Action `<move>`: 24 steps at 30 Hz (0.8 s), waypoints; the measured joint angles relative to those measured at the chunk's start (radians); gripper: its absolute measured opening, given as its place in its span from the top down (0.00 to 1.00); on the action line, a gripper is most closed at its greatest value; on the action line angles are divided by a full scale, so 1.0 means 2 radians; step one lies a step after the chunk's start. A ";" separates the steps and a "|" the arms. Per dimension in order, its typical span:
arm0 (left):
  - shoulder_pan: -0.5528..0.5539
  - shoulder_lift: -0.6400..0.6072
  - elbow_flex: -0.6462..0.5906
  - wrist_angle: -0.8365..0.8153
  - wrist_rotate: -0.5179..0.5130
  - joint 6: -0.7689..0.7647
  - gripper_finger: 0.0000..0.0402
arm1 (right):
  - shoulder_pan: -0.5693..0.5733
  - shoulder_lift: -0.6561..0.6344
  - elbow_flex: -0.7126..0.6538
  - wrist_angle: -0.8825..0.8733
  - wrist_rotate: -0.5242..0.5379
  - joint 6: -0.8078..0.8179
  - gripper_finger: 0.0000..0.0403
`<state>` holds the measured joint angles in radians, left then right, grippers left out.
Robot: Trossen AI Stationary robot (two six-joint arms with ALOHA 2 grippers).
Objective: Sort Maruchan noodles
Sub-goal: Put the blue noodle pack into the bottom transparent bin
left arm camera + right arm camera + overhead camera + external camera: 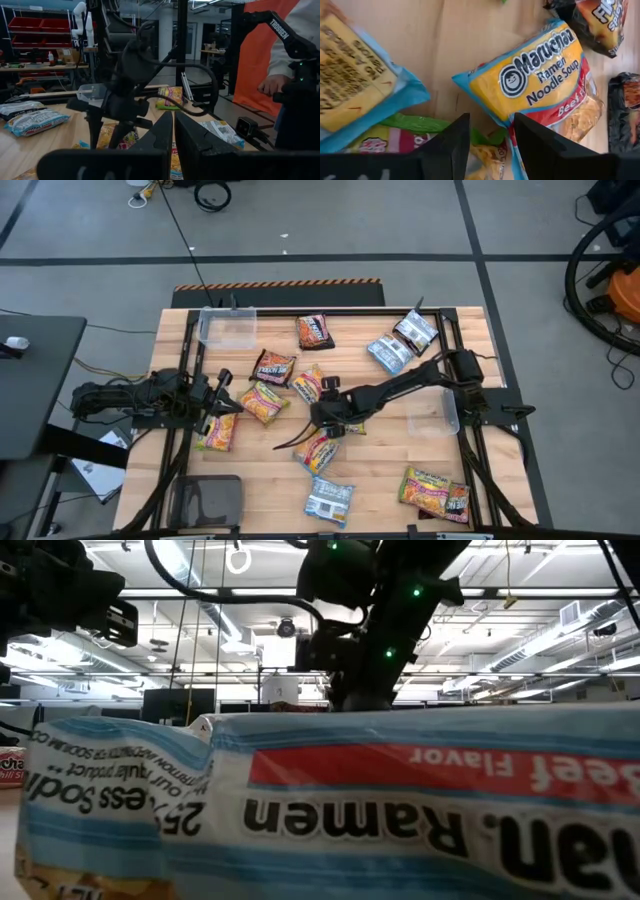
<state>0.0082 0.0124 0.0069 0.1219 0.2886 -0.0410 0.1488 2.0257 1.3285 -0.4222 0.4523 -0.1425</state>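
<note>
Several Maruchan noodle packets lie flat and scattered on the wooden table: orange ones, dark ones and blue-silver ones. My right gripper reaches to the table's middle, tipped downward and open. Its fingers stand over a green-edged packet, right beside an orange beef packet. I cannot tell whether they touch. My left gripper waits shut at the table's left, holding nothing.
A clear bin stands at the far left and another at the right beside my right arm. A dark tray sits at the near left. One blue-silver packet fills the low view. A person stands at the table's near side.
</note>
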 joint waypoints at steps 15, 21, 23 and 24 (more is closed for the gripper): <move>0.000 0.000 0.000 0.000 0.000 0.000 0.94 | -0.039 0.001 -0.005 0.004 -0.030 0.004 0.76; 0.000 0.000 0.000 0.000 0.000 0.000 0.94 | -0.040 -0.016 0.017 -0.049 -0.053 0.017 0.98; 0.000 0.000 0.000 0.000 0.000 0.000 0.94 | -0.041 -0.028 0.045 -0.101 -0.054 0.041 0.97; 0.000 0.000 0.000 0.000 0.000 0.000 0.94 | -0.043 -0.035 0.059 -0.132 -0.056 0.055 0.97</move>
<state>0.0082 0.0126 0.0071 0.1219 0.2886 -0.0407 0.0619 1.9549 1.4470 -0.6856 0.3407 -0.0324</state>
